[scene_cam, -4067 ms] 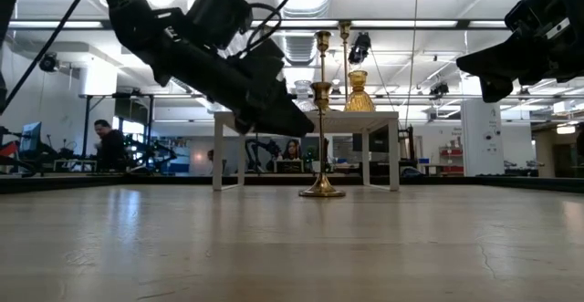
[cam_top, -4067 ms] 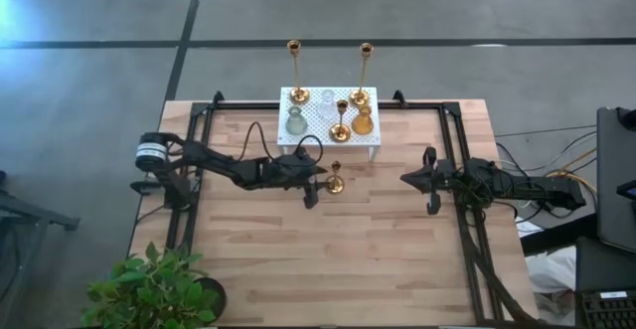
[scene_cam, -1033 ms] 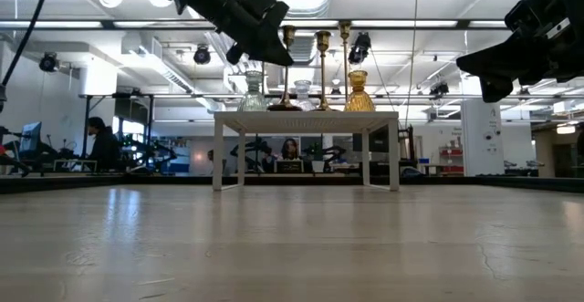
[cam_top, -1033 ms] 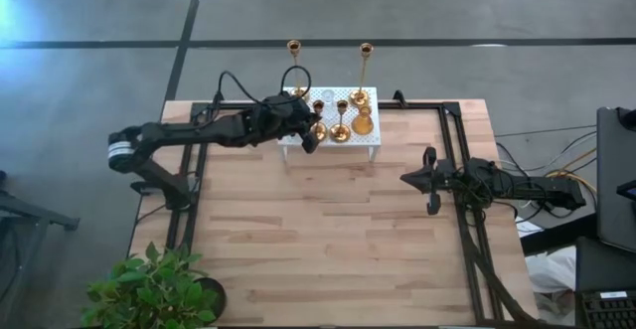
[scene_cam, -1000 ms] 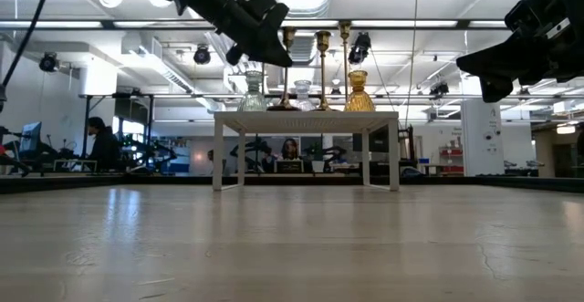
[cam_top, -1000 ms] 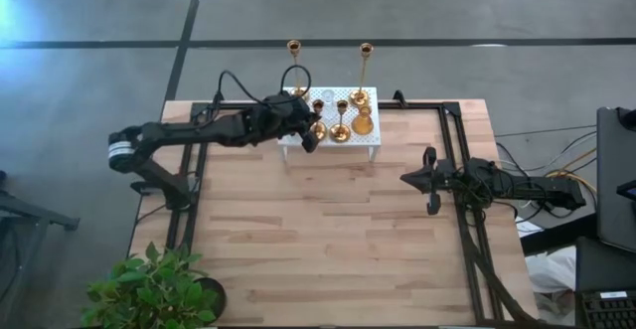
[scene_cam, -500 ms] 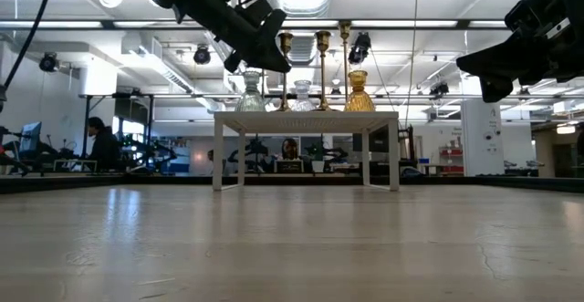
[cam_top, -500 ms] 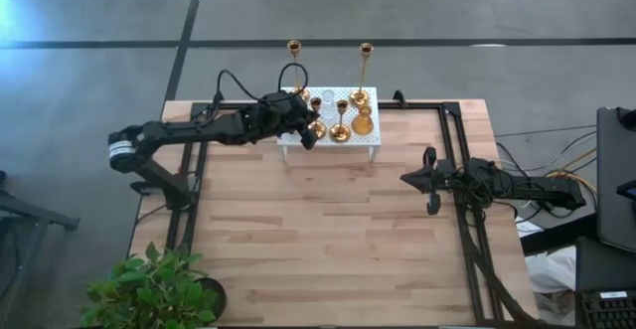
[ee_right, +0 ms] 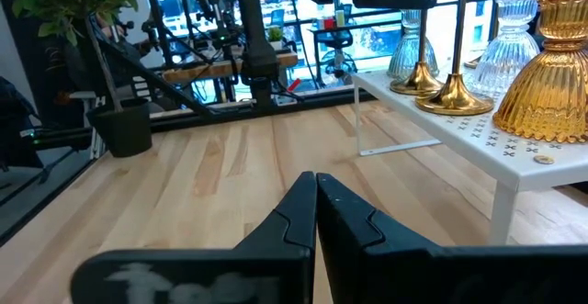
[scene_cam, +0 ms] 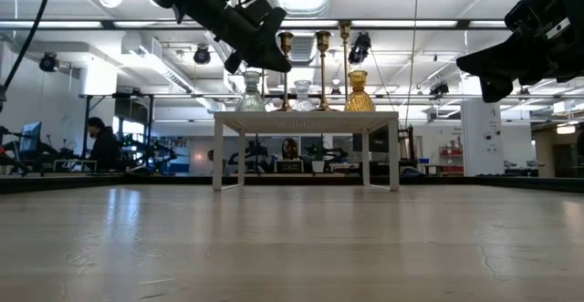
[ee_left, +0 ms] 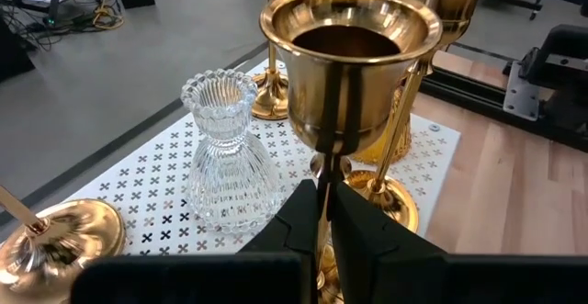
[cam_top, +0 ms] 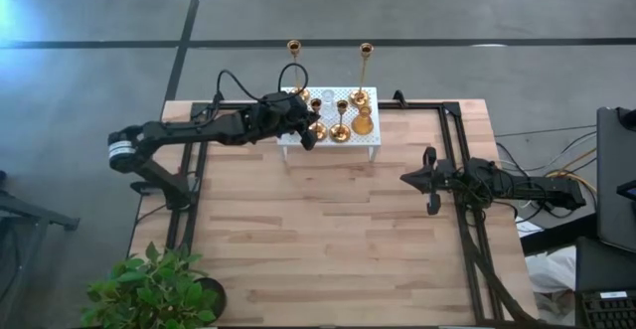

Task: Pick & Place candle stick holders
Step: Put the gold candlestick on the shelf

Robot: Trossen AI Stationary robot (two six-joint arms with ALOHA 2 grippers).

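A white perforated stand (cam_top: pixel 366 140) at the table's far middle carries the candle stick holders. Two tall brass sticks (cam_top: pixel 294 66) (cam_top: pixel 365 69) stand on their round bases at its far corners. A clear glass one (ee_left: pixel 225 152), an amber one (cam_top: pixel 363 122) and a short brass one (cam_top: pixel 340 120) stand between them. A grey-green glass one (scene_cam: pixel 253 92) shows in the low view. My left gripper (cam_top: pixel 310 137) reaches over the stand's left part, shut on the other short brass holder (ee_left: pixel 347 56). My right gripper (cam_top: pixel 429 185) hangs shut at the table's right. My left gripper pinches the short brass holder's thin stem (ee_left: pixel 323 168) just under the cup, between its two fingers. The fingers come from the table's left, slanting slightly down, and lie across the stem. The holder stands upright; its base is over the stand, but whether it touches I cannot tell.
A potted plant (cam_top: pixel 149 289) sits at the near left corner. Black frame rails (cam_top: pixel 459 160) run along both sides of the table. Bare wood (cam_top: pixel 318 240) lies between the stand and the near edge. A person (scene_cam: pixel 96 142) sits in the room behind.
Over the last second nothing has visibly moved. Some seconds before that, my left gripper carried the short brass holder from the table's middle up and toward the far edge, over the stand's left part, keeping it upright.
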